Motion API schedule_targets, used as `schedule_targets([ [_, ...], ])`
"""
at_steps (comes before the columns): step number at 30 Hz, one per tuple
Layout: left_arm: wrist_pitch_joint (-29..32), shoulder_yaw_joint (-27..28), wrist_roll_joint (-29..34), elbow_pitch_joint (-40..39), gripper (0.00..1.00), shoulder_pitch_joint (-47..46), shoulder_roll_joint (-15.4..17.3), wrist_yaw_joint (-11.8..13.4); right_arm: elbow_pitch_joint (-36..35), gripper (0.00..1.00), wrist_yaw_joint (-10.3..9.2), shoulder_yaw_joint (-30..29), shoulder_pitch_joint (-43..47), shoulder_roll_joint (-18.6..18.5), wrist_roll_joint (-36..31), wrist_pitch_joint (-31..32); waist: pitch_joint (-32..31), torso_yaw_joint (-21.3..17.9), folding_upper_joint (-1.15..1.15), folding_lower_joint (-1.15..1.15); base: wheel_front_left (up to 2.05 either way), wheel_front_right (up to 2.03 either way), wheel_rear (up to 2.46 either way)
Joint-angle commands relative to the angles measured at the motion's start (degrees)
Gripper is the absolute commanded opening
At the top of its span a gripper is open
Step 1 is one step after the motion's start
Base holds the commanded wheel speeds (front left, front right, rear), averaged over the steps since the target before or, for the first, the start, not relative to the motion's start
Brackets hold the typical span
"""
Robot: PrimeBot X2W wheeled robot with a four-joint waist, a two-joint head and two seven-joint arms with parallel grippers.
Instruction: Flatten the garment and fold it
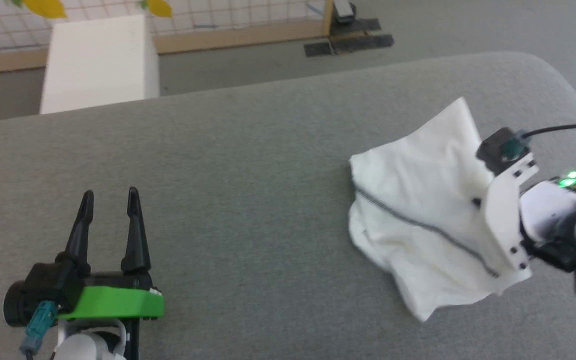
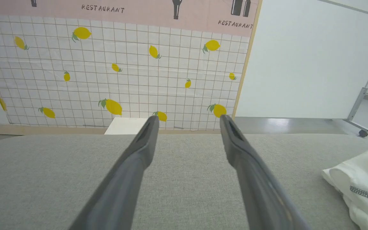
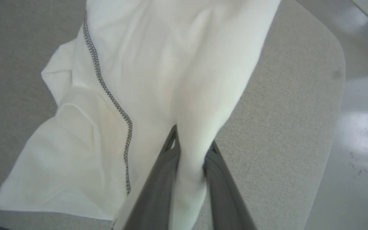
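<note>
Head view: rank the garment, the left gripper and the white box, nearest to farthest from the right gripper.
1. garment: pinched in the right gripper's jaws, on the table's right side.
2. left gripper: across the table, lower left, jaws open.
3. white box: beyond the table's far edge, upper left.

On the right tool, a fold of the garment covers the fingers' inner faces. Ahead of the tool, the garment runs off the top edge. In head view, the tool's white bracket hides its fingers.
</note>
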Motion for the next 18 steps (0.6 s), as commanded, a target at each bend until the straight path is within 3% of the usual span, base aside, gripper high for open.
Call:
schedule_targets([
  [1, -0.21, -0.07, 0.42, -0.4, 1.0, -1.5, 0.72, -0.51, 0.97, 0.0, -0.1, -0.48, -1.62, -1.17, -0.52, -0.56, 6.28, -5.33, 0.0, 0.0, 0.0, 0.0, 0.0],
  [10, 0.72, -2.13, 0.86, -2.36, 1.0, -6.32, 4.17, -1.15, 10.91, 0.0, -0.1, -9.84, -4.61, -6.27, -6.11, -5.96, 15.49, -3.3, 0.0, 0.0, 0.0, 0.0, 0.0],
  [18, 2.14, -1.48, 0.66, -4.87, 1.0, -8.34, 6.56, -1.18, 19.6, 0.0, -0.1, -25.36, -4.95, -5.22, -14.67, -10.19, 20.76, -0.73, 0.0, 0.0, 0.0, 0.0, 0.0],
])
